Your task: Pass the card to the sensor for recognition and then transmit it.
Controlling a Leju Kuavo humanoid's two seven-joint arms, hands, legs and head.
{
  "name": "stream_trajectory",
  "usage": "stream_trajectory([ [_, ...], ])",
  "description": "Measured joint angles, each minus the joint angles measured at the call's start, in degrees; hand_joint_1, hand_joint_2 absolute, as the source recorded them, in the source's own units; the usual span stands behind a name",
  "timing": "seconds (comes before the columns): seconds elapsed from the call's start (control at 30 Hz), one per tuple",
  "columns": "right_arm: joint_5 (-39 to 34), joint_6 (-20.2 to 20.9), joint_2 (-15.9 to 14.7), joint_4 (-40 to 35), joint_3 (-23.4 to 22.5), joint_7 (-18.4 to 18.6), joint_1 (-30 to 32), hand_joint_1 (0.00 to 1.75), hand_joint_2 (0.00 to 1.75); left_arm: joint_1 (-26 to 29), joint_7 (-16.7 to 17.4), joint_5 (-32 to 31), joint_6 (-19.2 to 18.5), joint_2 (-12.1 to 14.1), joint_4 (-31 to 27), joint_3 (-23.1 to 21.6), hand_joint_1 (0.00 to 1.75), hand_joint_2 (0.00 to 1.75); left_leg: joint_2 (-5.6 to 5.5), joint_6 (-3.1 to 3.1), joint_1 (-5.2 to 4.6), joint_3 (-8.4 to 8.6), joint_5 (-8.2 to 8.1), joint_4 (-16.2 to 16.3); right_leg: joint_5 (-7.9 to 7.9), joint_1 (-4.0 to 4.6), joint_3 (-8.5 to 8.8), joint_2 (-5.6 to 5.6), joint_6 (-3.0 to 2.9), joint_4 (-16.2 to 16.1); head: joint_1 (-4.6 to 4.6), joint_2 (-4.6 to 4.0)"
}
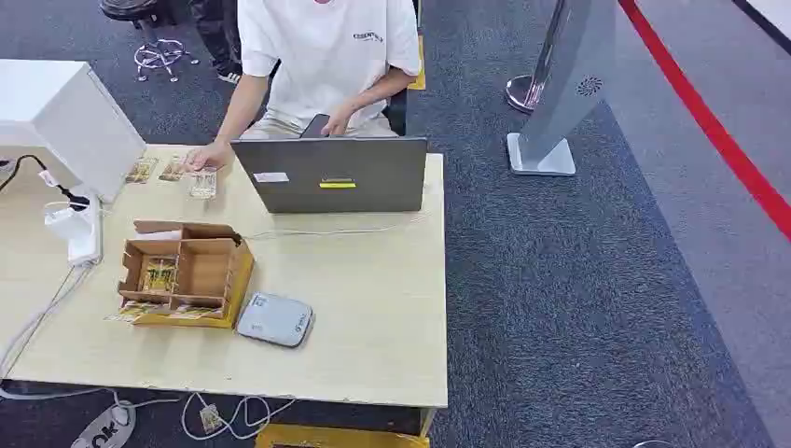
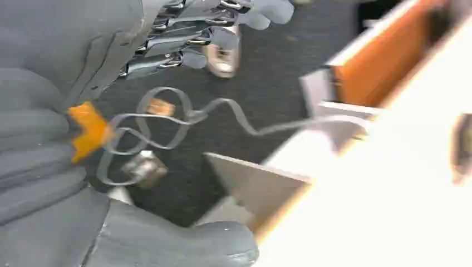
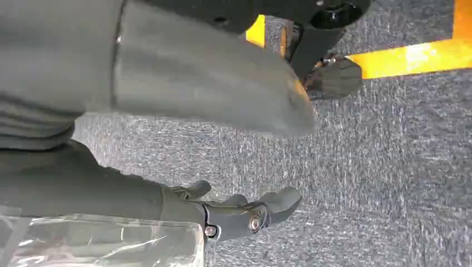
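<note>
A flat grey sensor pad (image 1: pixel 275 319) lies on the wooden table (image 1: pixel 373 308), just right of an open cardboard box (image 1: pixel 216 273). One compartment of the box holds cards (image 1: pixel 159 275), and more cards (image 1: pixel 201 183) lie at the far edge under a seated person's hand (image 1: pixel 207 159). My left hand (image 2: pixel 61 94) hangs beyond the table edge over floor cables, with its fingers (image 2: pixel 183 39) apart from the thumb and holding nothing. My right hand (image 3: pixel 67 167) hangs over grey carpet, and only carpet shows between its thumb and fingers (image 3: pixel 245 211).
A grey laptop (image 1: pixel 331 174) stands open between the person and the box. A white box (image 1: pixel 75 112) and a power strip (image 1: pixel 84 233) with cables occupy the left side. A clear plastic sheet (image 3: pixel 100 245) shows beside my right fingers. A sign stand (image 1: pixel 560 103) rises at right.
</note>
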Motion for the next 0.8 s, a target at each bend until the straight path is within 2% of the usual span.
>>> stream_trajectory([
  [0.2,2.78,-0.04,0.07,0.37,-0.13,0.79,-0.26,0.0,1.75,-0.33,-1.79,-3.77,-0.57,-0.2,-11.15,-1.88,0.0,1.75,0.01,0.0,0.0,0.02,0.0,0.0,0.01,-0.01,-0.01,0.01,0.0,0.0,-0.02,0.0],
  [0.3,3.78,-0.04,0.13,0.5,-0.13,1.03,-0.39,0.0,1.75,-0.66,-2.05,-8.21,1.48,0.78,-13.87,-4.76,0.0,1.75,0.01,0.0,0.0,0.02,0.0,0.0,0.01,0.0,-0.01,0.01,-0.01,0.0,0.0,0.0],
  [0.5,5.66,0.02,0.39,0.59,-0.13,1.71,-0.56,0.0,1.75,-2.26,-1.75,-18.17,6.25,3.4,-17.19,-10.59,0.0,1.75,0.01,0.01,0.01,0.02,0.02,0.0,0.02,0.0,-0.01,0.01,-0.02,0.0,0.0,0.0],
  [0.8,8.26,0.2,0.57,1.01,-0.04,2.93,-0.89,0.0,1.75,-7.38,2.67,-34.06,10.84,8.37,-17.59,-18.56,0.0,1.75,0.02,0.0,0.0,0.03,0.03,0.0,0.06,0.0,-0.01,0.02,-0.02,0.01,0.0,0.0],
])
